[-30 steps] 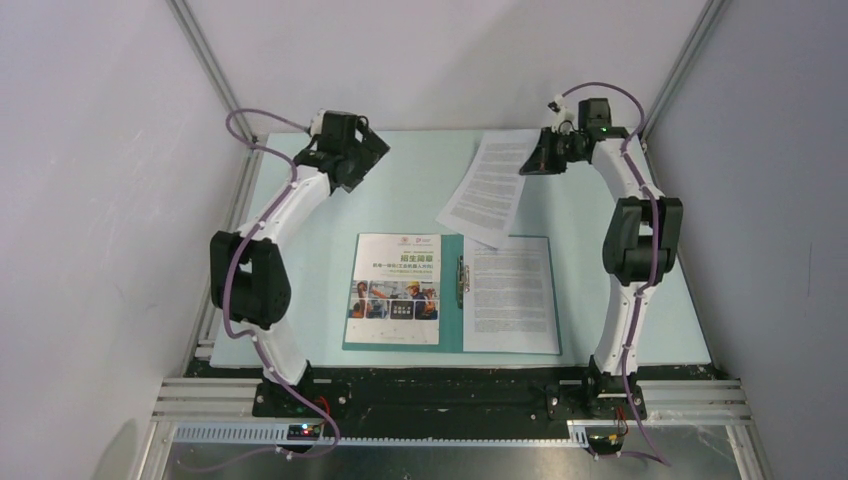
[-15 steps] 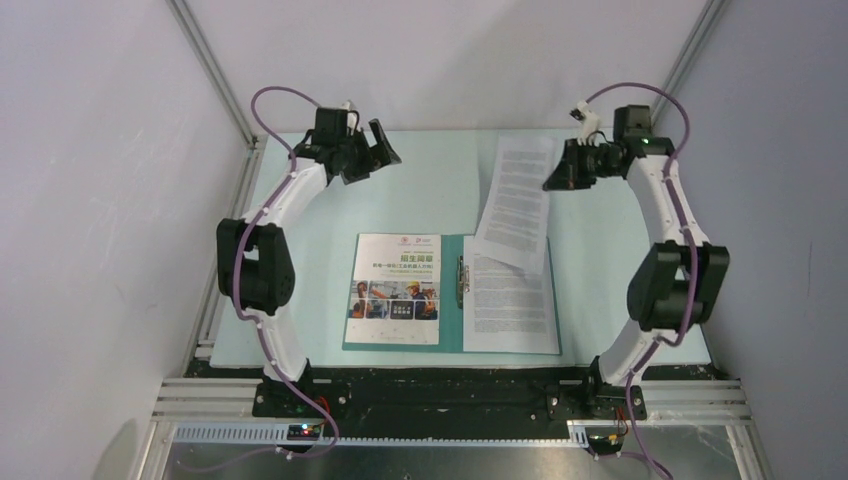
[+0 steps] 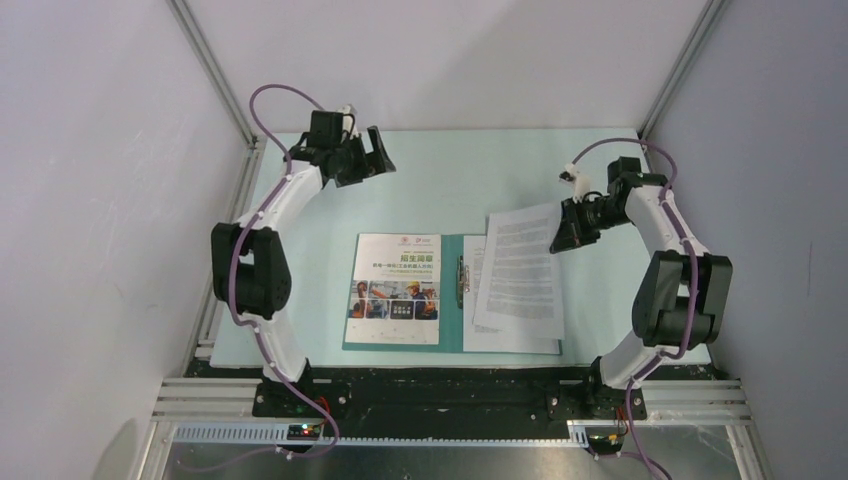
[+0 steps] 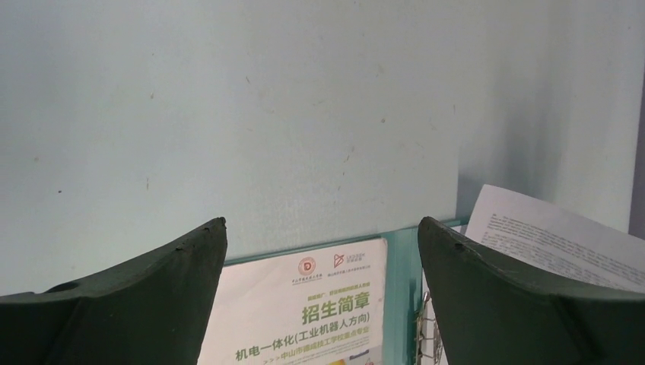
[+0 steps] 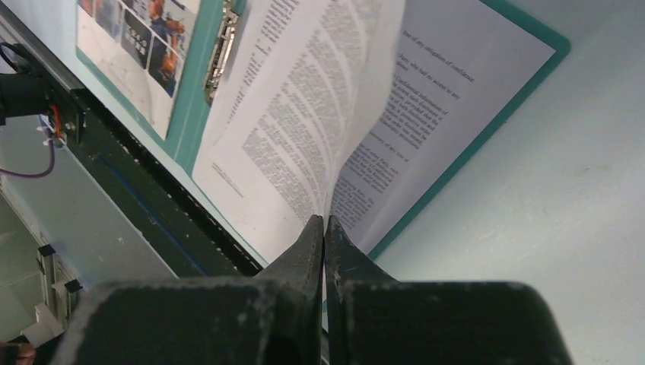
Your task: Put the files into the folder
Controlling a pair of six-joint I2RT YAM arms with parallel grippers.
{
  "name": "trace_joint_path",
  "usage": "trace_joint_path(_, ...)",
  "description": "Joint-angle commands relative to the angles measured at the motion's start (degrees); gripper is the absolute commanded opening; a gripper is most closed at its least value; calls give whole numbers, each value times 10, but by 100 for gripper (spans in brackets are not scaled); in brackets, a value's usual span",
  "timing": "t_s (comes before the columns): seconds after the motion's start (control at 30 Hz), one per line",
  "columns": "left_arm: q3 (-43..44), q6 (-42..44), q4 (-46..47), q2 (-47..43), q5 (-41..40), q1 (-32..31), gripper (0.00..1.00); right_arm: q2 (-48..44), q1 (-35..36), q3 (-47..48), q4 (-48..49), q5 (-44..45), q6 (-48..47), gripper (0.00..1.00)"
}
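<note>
The teal folder [image 3: 450, 325] lies open at the table's near middle, its metal clip [image 3: 462, 280] on the spine. The brochure page [image 3: 395, 290] lies on its left half. A text sheet [image 3: 505, 342] lies on its right half. My right gripper [image 3: 562, 232] is shut on the far right edge of a second text sheet [image 3: 520, 270], which hangs over the right half. In the right wrist view the shut gripper [image 5: 325, 224] pinches that curled sheet [image 5: 304, 129] above the lower sheet [image 5: 441, 99] and the folder's edge [image 5: 481, 131]. My left gripper [image 3: 375, 150] is open and empty beyond the folder.
The left wrist view shows the brochure [image 4: 304, 304], the folder's spine [image 4: 401, 296] and the held sheet [image 4: 548, 236] below the open left gripper [image 4: 319, 251]. The table's black front rail [image 3: 450, 385] runs just below the folder. Frame posts stand at the back corners.
My right gripper has carried the text sheet from the far table toward me and over the folder's right half. The left gripper turned but barely shifted.
</note>
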Motion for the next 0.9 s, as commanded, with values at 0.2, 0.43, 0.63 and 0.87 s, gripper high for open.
trace_joint_path(0.2,-33,47,-3,-71,9,3,100,98,14,47,-13,5,-43,0)
trace_joint_path(0.43,-54,57,-5,-88,-2,3,100,140,39,68,-53,7,-51,0)
trace_joint_path(0.63,-65,58,-5,-97,-8,3,100,137,41,61,-47,10,-35,0)
trace_joint_path(0.87,-76,52,-5,-105,-11,3,100,130,44,41,-31,13,18,0)
